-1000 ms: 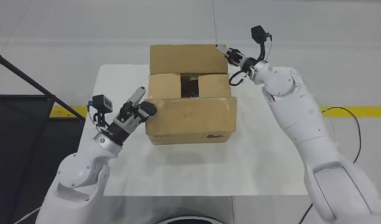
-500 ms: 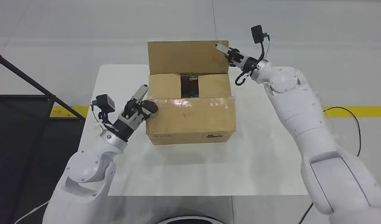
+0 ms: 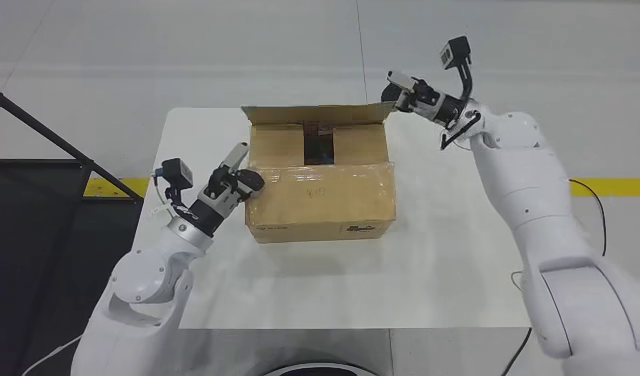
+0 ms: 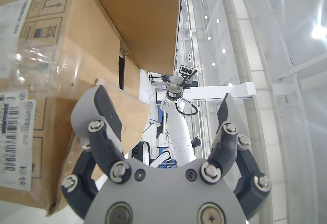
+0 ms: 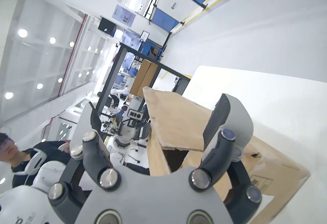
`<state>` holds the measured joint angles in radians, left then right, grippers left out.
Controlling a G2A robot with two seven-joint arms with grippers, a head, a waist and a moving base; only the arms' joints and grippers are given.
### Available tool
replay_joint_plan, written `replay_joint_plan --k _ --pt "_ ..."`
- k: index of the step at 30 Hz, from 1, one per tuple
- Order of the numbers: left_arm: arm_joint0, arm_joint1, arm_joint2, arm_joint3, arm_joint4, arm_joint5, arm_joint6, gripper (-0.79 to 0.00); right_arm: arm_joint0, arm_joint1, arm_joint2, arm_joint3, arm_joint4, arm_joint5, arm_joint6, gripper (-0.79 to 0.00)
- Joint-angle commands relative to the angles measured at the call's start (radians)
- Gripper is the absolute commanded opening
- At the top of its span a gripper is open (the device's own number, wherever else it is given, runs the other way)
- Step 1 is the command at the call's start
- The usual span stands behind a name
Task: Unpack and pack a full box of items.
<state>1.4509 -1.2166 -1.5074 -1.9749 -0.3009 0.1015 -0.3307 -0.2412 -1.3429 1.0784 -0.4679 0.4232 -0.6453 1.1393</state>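
Watching the box (image 3: 320,191) on the counter (image 3: 450,266), sitting between my two pincers. Up top, my right pincer (image 3: 397,84) is spread wide, with the far corner of the upright rear flap (image 3: 290,115) between its fingers. Meanwhile my left pincer (image 3: 236,168) is spread as well, just beside the box's left wall near the front corner. I can't tell if it touches.

One brown cardboard box (image 3: 320,191) counted. One white rectangular table (image 3: 450,276) counted. Two short inner flaps (image 3: 275,144) counted on box. Two grey-and-black two-finger grippers counted: left gripper (image 3: 246,166), right gripper (image 3: 393,86).
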Motion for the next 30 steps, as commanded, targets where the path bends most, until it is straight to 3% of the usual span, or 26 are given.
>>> replay_joint_plan --k 1,12,24,30 --pt "-0.001 0.001 -0.003 0.002 -0.001 0.001 -0.008 0.000 -0.013 0.009 0.014 -0.034 0.029 0.032 0.067 0.000" --pt "-0.012 0.003 0.003 0.020 0.011 0.016 -0.029 0.000 -0.145 0.080 0.064 -0.261 0.028 0.194 0.229 0.000" --pt "-0.012 0.008 0.007 0.020 0.072 0.033 -0.039 0.000 -0.200 0.094 0.038 -0.342 -0.025 0.413 0.215 0.000" --pt "-0.013 0.009 0.017 0.016 0.107 0.032 -0.039 0.000 -0.224 0.096 0.031 -0.368 -0.011 0.455 0.211 0.000"
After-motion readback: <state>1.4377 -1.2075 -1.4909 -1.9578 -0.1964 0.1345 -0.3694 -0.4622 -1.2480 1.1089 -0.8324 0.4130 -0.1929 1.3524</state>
